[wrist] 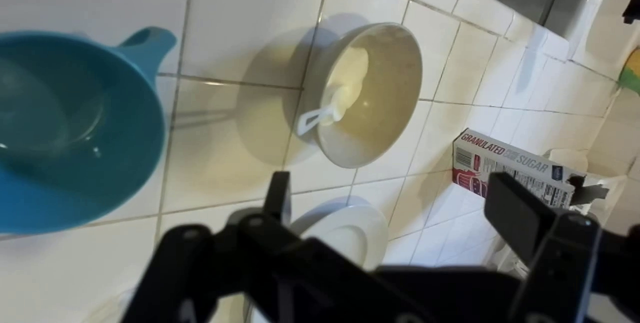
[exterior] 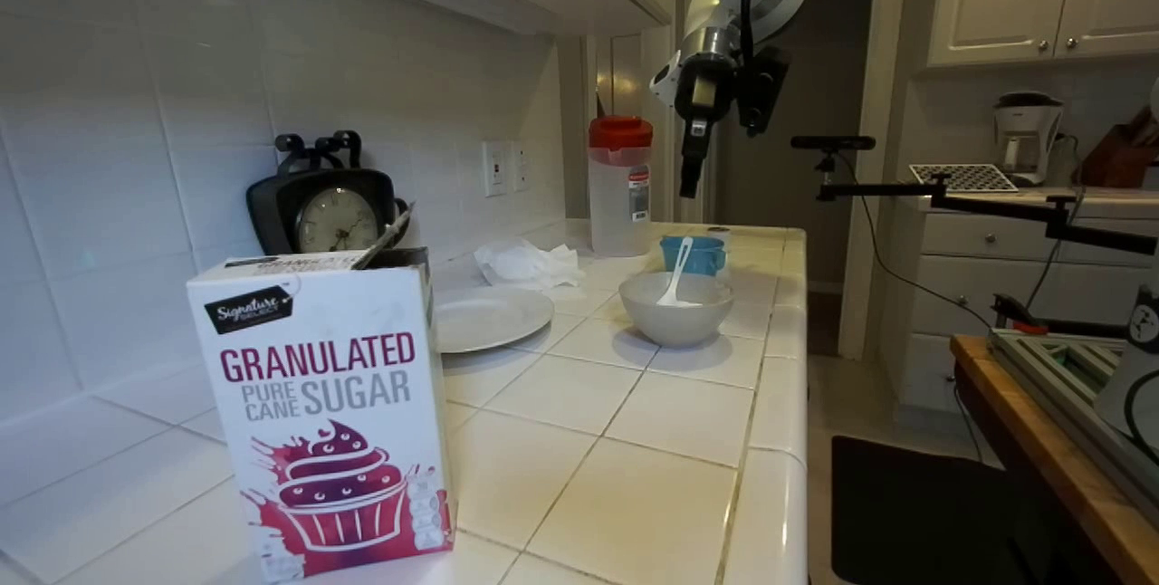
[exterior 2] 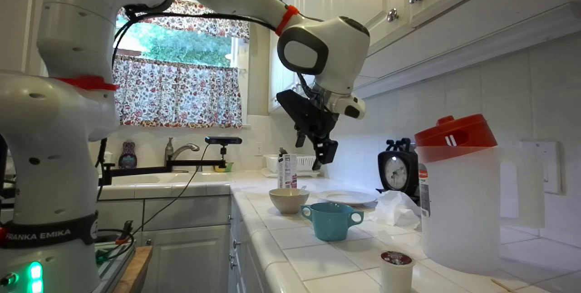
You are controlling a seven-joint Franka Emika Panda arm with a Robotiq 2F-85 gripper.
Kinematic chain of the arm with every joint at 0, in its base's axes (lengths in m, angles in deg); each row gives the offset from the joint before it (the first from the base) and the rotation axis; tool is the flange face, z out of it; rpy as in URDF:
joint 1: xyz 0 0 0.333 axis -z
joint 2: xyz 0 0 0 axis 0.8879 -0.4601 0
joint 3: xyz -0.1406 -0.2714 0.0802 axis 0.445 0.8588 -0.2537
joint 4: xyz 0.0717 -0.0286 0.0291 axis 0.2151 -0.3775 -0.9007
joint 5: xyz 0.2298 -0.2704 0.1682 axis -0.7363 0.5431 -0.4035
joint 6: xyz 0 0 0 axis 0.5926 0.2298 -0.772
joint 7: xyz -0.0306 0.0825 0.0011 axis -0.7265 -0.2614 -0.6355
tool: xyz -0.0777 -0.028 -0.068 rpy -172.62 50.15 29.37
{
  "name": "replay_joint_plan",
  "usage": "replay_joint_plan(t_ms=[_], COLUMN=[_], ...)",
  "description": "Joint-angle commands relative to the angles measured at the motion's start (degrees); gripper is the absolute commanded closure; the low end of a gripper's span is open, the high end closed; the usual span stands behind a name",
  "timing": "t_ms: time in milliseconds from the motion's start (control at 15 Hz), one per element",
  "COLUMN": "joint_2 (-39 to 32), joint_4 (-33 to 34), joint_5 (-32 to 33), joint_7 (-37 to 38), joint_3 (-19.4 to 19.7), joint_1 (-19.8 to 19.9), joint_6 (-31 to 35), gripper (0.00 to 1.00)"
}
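Bowl (exterior 2: 289,202) on the counter (exterior 2: 313,256), gripper (wrist: 395,205) spread and empty

Left to right in an exterior view, the sugar box (exterior 2: 287,173) stands far back; nearer, the bowl sits close to the counter's left edge, a white spoon (exterior: 675,282) leaning in it. Above hangs the gripper, jaws wide apart, touching nothing. Right of the bowl and nearer is the blue cup (exterior 2: 332,222); the plate (exterior 2: 347,197) lies beyond the cup, then come crumpled paper (exterior 2: 396,211) and a red-lidded jug (exterior 2: 458,207). The step in hand looks like positioning, before contact. Reaching the bowl or spoon next would call for an aligned descent, clear of the cup.
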Motion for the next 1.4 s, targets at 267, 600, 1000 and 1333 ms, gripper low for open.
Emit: replay_joint_plan(t_ms=[267, 600, 1000, 1333], joint_2=[-2.3, -3.9, -5.1, -5.9], joint_4=[0.7, 0.3, 0.3, -0.5], joint_5=[-4.6, -8.9, -11.4, -10.6], joint_7=[1.8, 4.0, 6.8, 7.9], joint_3=[-1.3, -1.1, -1.4, -1.5], joint_1=[1.8, 3.0, 3.5, 3.7], joint_6=[-3.3, -4.0, -4.3, -5.8], gripper=[0.0, 0.0, 0.0, 0.0])
